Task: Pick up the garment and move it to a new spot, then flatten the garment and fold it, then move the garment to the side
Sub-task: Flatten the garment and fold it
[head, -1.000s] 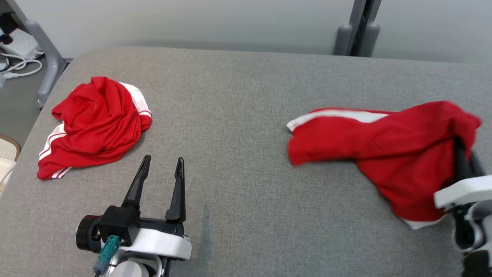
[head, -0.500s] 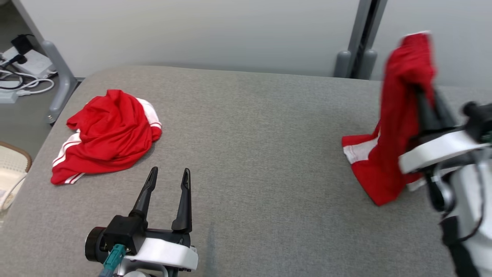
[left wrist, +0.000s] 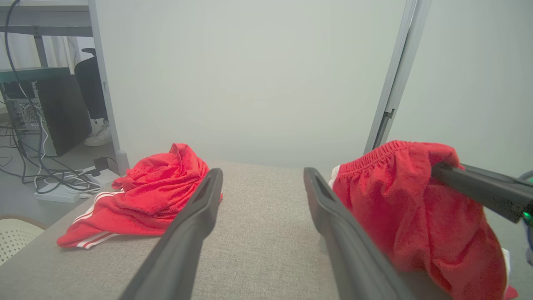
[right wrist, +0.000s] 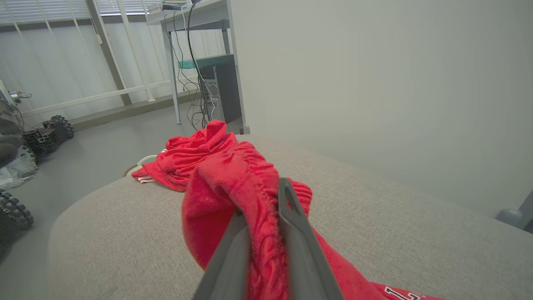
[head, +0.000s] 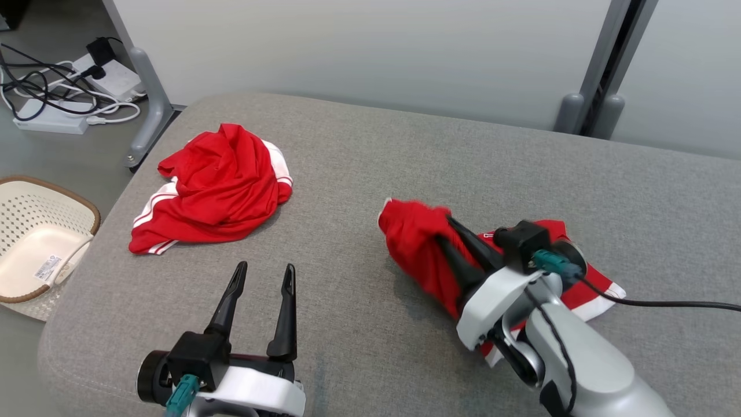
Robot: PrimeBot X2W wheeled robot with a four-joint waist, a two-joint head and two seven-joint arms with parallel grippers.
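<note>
Our right tool pinches the garment, bunched at 4 o'clock on the tabletop. Our left tool hovers spread at 7 o'clock; we see a second red heap at 10 o'clock, well apart.

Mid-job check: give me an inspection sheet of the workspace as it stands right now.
Surface: grey padded table.
Job's things: red garment bunched, partly on the table, partly draped over the right gripper; second red garment crumpled at far left.
Clutter: cream basket on the floor, left of the table.
Grippers: left gripper open, holding nothing; right gripper shut on the red garment.
Cables: power strips and cables on the floor; black cable from the right wrist.
Surroundings: pale wall, grey post.
</note>
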